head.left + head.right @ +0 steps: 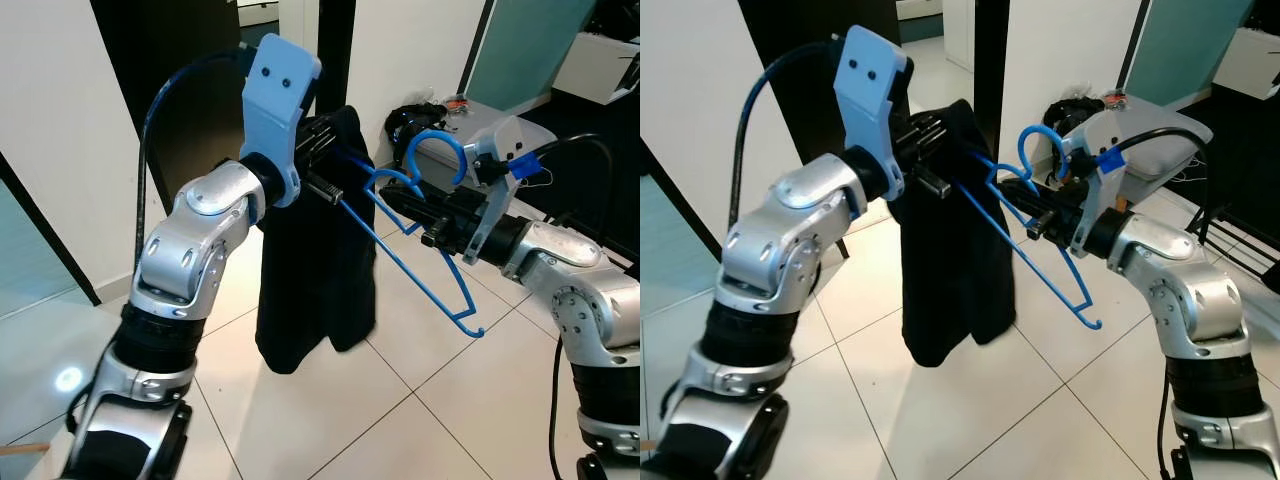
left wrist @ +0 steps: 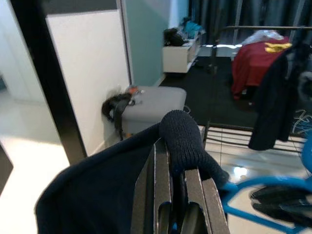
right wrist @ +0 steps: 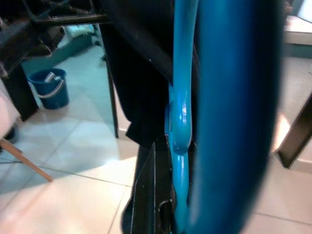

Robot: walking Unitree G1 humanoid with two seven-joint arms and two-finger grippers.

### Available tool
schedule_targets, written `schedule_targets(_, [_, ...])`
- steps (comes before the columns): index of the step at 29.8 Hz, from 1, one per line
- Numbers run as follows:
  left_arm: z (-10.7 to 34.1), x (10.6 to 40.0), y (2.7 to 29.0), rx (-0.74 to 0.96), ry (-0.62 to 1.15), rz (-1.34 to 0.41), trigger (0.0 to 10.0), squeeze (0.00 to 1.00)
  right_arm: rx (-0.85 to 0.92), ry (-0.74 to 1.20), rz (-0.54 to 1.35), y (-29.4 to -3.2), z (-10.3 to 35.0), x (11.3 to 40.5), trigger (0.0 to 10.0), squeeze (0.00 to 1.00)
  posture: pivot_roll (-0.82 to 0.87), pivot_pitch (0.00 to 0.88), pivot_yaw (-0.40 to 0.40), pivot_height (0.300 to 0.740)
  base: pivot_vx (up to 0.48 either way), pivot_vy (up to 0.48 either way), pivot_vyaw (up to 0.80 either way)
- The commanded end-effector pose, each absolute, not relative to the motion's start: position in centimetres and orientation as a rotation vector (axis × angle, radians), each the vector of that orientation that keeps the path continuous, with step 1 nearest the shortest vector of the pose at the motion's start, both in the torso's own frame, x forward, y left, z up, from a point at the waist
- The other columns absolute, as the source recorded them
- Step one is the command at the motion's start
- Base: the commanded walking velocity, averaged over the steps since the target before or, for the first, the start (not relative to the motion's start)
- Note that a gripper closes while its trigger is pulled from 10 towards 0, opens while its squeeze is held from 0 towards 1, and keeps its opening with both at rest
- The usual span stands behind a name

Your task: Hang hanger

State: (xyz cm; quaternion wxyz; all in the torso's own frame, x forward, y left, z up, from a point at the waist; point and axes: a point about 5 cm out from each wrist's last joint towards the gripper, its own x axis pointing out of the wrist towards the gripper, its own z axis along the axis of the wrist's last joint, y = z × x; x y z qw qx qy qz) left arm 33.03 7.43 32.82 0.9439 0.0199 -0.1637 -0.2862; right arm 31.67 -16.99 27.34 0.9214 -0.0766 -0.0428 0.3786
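Two grippers meet at chest height above the tiled floor (image 1: 420, 400). My left gripper (image 1: 322, 170) is clenched on a dark garment (image 1: 320, 270) draped over one end of the blue hanger (image 1: 420, 270). My right gripper (image 1: 400, 203) grasps that hanger just below its hook, fingers (image 3: 146, 195) closed around the neck.

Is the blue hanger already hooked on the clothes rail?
No, the blue hanger is held in mid-air by the right gripper, over the tiled floor.
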Motion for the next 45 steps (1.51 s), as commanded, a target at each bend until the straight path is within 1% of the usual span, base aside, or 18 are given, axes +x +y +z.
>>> schedule_targets(1, [32.9, 33.3, 7.8, -0.028, -0.315, -0.567, 10.0, 0.0, -0.194, -0.068, 0.767, -16.8, 26.8, 31.8, 10.0, 0.0, 0.0, 0.082, -0.003, 0.74, 0.0, 0.0, 0.0])
schedule_targets(4, [32.9, 33.2, 7.6, -0.08, -0.3, -0.589, 10.0, 0.0, -0.194, -0.064, 0.757, -16.8, 26.7, 31.8, 10.0, 0.0, -0.01, 0.082, -0.003, 0.74, 0.0, 0.0, 0.0])
schedule_targets(7, [31.8, 32.1, 5.5, -0.094, -0.228, -0.769, 10.0, 0.0, -0.126, -0.132, 0.763, -16.4, 27.6, 31.9, 10.0, 0.0, -0.01, 0.081, -0.002, 0.74, 0.0, 0.0, 0.0])
schedule_targets(9, [30.4, 30.6, 3.6, -0.092, -0.17, -0.96, 10.0, 0.0, -0.075, -0.199, 0.786, -16.2, 28.6, 31.9, 10.0, 0.0, 0.0, 0.081, -0.002, 0.74, 0.0, 0.0, 0.0])
schedule_targets(14, [29.7, 29.7, 2.6, -0.093, -0.162, -1.027, 10.0, 0.0, -0.057, -0.227, 0.799, -16.0, 29.1, 31.9, 10.0, 0.0, -0.01, 0.08, -0.004, 0.74, 0.0, 0.0, 0.0])
schedule_targets(16, [29.4, 29.2, 1.9, -0.14, -0.151, -1.063, 10.0, 0.0, -0.048, -0.239, 0.811, -15.9, 29.3, 31.9, 10.0, 0.0, -0.01, 0.078, -0.006, 0.74, 0.0, 0.0, 0.0])
schedule_targets(21, [29.1, 29.1, 1.7, -0.134, -0.145, -1.074, 10.0, 0.0, -0.039, -0.247, 0.825, -15.8, 29.3, 31.8, 10.0, 0.0, -0.01, 0.078, -0.003, 0.74, 0.0, 0.0, 0.0])
schedule_targets(22, [28.7, 29.2, 1.6, -0.11, -0.136, -1.067, 10.0, 1.0, -0.03, -0.254, 0.844, -15.6, 29.4, 31.7, 10.0, 0.0, -0.01, 0.075, -0.003, 0.74, 0.0, 0.0, 0.0])
schedule_targets(31, [29.0, 29.9, 3.3, -0.032, -0.174, -1.018, 10.0, 1.0, -0.002, -0.268, 0.909, -15.9, 29.4, 31.2, 10.0, 0.0, 0.0, 0.068, -0.005, 0.74, 0.0, 0.0, 0.0])
schedule_targets(32, [29.6, 30.3, 4.3, -0.014, -0.198, -0.988, 10.0, 1.0, -0.001, -0.272, 0.928, -16.2, 29.5, 31.0, 10.0, 0.0, 0.0, 0.068, -0.005, 0.74, 0.0, 0.0, 0.0])
schedule_targets(33, [30.8, 30.8, 6.4, 0.031, -0.254, -0.944, 10.0, 1.0, -0.006, -0.276, 0.947, -16.8, 29.7, 30.7, 10.0, 0.0, 0.0, 0.066, -0.005, 0.74, 0.0, 0.0, 0.0])
schedule_targets(34, [30.8, 30.8, 6.4, 0.031, -0.254, -0.944, 10.0, 1.0, -0.006, -0.276, 0.947, -16.8, 29.7, 30.7, 10.0, 0.0, 0.0, 0.066, -0.005, 0.74, 0.0, 0.0, 0.0])
schedule_targets(35, [31.5, 30.9, 7.4, 0.05, -0.275, -0.935, 10.0, 1.0, -0.013, -0.273, 0.952, -17.1, 29.7, 30.5, 10.0, 0.0, 0.0, 0.066, -0.005, 0.74, 0.0, 0.0, 0.0])
schedule_targets(37, [31.5, 30.9, 7.4, 0.05, -0.275, -0.935, 10.0, 1.0, -0.013, -0.273, 0.952, -17.1, 29.7, 30.5, 10.0, 0.0, 0.0, 0.066, -0.005, 0.74, 0.0, 0.0, 0.0])
schedule_targets(38, [32.9, 30.6, 10.0, 0.12, -0.318, -0.95, 10.0, 1.0, -0.039, -0.254, 0.965, -18.1, 29.6, 30.1, 10.0, 0.0, 0.0, 0.062, -0.006, 0.74, 0.0, 0.0, 0.0])
schedule_targets(40, [33.3, 30.3, 10.9, 0.151, -0.33, -0.963, 10.0, 1.0, -0.047, -0.247, 0.969, -18.4, 29.5, 30.0, 10.0, 0.0, 0.0, 0.062, -0.006, 0.74, 0.0, 0.0, 0.0])
schedule_targets(41, [34.0, 29.8, 12.6, 0.225, -0.351, -0.988, 10.0, 1.0, -0.053, -0.234, 0.957, -19.1, 29.3, 29.9, 10.0, 0.0, 0.0, 0.061, -0.005, 0.74, 0.0, 0.0, 0.0])
schedule_targets(45, [34.3, 29.4, 13.6, 0.304, -0.364, -1.005, 10.0, 1.0, -0.056, -0.226, 0.953, -19.6, 29.2, 29.8, 10.0, 0.0, 0.0, 0.059, -0.004, 0.74, 0.0, 0.0, 0.0])
